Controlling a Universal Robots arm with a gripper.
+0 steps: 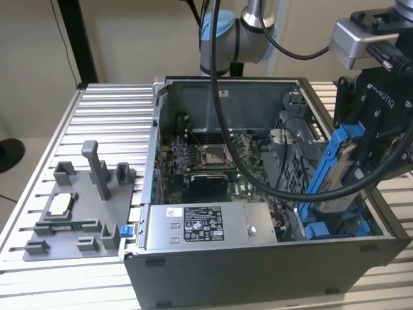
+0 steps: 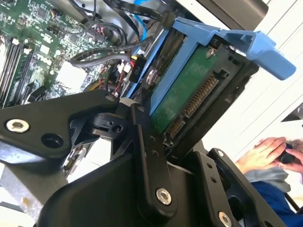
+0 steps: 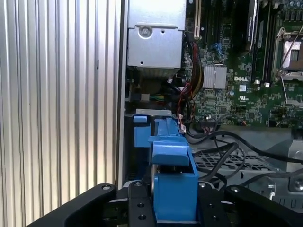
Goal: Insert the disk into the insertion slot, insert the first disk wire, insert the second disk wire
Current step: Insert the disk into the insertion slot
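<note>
My gripper is shut on the disk, a silver-grey drive in a bright blue carrier. The disk is steeply tilted at the exterior view's right end of the open computer case. Its lower end sits in the insertion slot, a bay with blue rails. The upper end still stands above the case. In the second wrist view the disk's green underside and connector lie between my black fingers. In the first wrist view the blue carrier rises from my gripper toward the slot's blue rail. Black cables lie loose beside the bay.
A grey labelled power-supply box lines the case's front wall, with the motherboard behind it. A grey fixture plate with posts lies on the ribbed table at the exterior view's left. A person's hand rests outside the case.
</note>
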